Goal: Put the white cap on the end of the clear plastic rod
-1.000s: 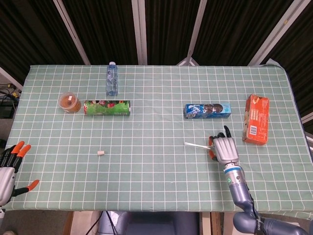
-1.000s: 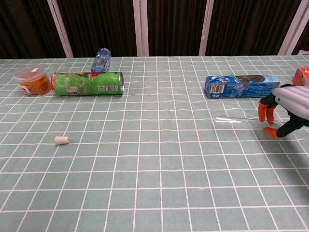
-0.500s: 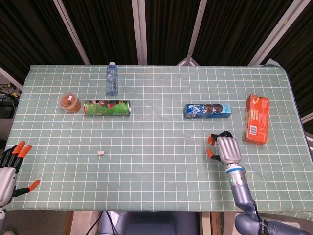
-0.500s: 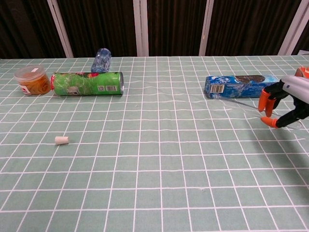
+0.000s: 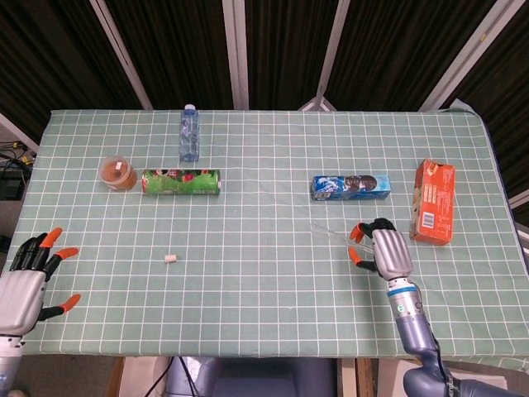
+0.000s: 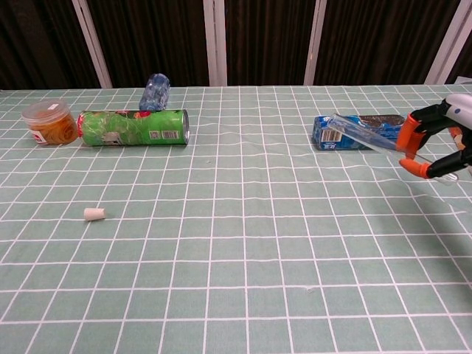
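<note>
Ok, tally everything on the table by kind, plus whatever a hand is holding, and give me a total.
Bottles: 1, water bottle
Tubs: 1, round snack tub
Cans: 1, green chip can
Packs and boxes: 2, blue cookie pack, orange box
Caps: 1, white cap
Rods: 1, clear plastic rod, held by the right hand
Total: 7

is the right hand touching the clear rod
Touching. In the chest view the right hand pinches the clear rod between orange fingertips, holding it above the table.
</note>
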Available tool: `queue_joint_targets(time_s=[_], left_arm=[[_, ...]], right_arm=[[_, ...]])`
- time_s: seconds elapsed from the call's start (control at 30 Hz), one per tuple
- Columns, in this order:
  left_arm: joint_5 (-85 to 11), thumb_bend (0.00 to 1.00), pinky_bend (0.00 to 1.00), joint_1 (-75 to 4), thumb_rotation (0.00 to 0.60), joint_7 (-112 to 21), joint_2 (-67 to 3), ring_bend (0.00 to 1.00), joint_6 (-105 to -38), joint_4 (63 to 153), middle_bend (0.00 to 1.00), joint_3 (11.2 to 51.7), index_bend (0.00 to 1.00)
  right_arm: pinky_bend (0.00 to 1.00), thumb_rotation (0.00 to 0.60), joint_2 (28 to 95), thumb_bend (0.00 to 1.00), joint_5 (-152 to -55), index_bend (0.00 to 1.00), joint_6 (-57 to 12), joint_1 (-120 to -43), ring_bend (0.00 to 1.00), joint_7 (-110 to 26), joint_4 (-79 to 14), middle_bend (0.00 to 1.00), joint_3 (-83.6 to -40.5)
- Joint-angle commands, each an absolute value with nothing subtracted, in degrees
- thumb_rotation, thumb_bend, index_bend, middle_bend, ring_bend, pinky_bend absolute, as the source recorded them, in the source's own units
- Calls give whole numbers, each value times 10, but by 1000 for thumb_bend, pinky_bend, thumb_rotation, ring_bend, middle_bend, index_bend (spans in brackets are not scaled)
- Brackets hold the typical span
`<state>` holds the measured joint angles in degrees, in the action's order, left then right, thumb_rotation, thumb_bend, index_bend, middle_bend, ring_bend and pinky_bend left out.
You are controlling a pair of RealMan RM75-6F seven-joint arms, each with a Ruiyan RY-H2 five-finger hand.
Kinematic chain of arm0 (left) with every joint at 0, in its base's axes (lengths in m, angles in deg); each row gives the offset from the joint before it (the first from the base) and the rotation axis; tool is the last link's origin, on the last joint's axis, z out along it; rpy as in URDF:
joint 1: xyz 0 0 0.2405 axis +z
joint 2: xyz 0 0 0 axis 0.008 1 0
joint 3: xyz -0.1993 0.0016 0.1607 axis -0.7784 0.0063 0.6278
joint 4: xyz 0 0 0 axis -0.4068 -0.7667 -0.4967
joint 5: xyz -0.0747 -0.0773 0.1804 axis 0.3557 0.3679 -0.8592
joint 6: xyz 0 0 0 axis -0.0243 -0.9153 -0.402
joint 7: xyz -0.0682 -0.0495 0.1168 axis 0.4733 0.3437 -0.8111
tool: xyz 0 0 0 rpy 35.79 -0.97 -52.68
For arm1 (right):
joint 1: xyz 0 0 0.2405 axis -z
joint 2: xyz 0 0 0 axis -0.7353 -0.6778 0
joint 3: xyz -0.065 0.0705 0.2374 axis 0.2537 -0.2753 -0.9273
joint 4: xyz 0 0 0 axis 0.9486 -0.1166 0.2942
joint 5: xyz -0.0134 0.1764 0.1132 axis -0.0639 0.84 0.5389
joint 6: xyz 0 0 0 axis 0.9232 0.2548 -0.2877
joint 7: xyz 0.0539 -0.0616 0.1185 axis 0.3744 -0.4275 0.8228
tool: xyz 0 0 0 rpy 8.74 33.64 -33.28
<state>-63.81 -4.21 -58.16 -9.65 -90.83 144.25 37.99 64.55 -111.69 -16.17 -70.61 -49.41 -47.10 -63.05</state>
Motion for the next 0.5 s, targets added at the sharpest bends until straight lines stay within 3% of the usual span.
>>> queue_joint_targets(time_s=[0.03,0.23,0.5], left_arm=[[-578,222,0,-90,600,-670,-101,0,-839,1488,70,355,356],[-459,257,0,-154,600,-797,-163,0,-791,1494,95,309,379],[-314,274,0,-228,600,-931,-261,0,-793,1472,114,270,408]], right_arm=[[216,600,645,586,-1122,769,-161,-705,381,-487,-469,578,-627],[216,600,643,586,-1134,769,-157,-702,381,-478,-467,579,-624],[216,600,638,585,-1134,771,-157,-700,381,-463,-468,582,-626]])
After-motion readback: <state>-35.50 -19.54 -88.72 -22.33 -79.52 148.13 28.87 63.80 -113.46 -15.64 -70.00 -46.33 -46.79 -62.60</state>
